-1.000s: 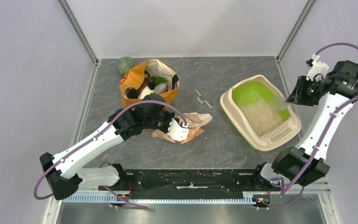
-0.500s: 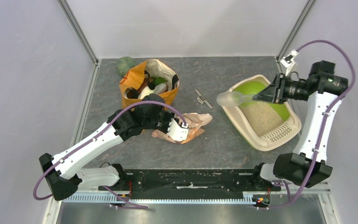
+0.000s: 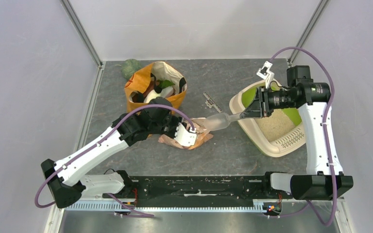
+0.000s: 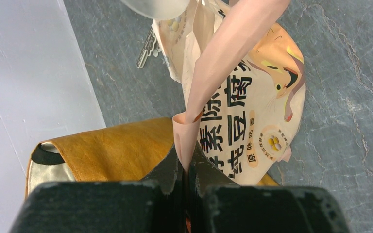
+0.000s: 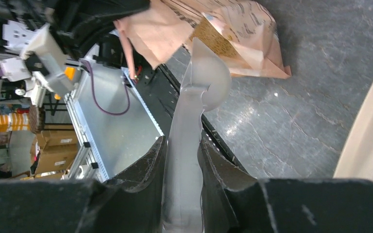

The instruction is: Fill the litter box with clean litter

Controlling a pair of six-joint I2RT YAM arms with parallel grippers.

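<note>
- An orange paper bag (image 3: pixel 138 85) stands open at the far left of the table with assorted items inside. A round green thing (image 3: pixel 130 68) sits just behind it.
- The left gripper (image 3: pixel 190 132) is squeezed all but closed on the litter pouch (image 3: pixel 205 127). The left wrist view shows a peach fold of the pouch (image 4: pixel 252 111) pinched between the two fingers (image 4: pixel 187 167). The pouch lies just near of the orange bag.
- A small metal piece (image 3: pixel 212 102) lies flat between the bag and the litter box.
- A translucent scoop (image 3: pixel 219 121) has its bowl at the pouch's right end. Whether it carries anything cannot be told.
- The right gripper (image 3: pixel 246 112) is clamped on the scoop's handle, its jaws partway apart around it (image 5: pixel 182 155).
- The litter box (image 3: pixel 272 148) sits on the right of the table, bare green inside showing at the far end and slotted grille near. Pale litter (image 3: pixel 276 122) lies in its middle.
</note>
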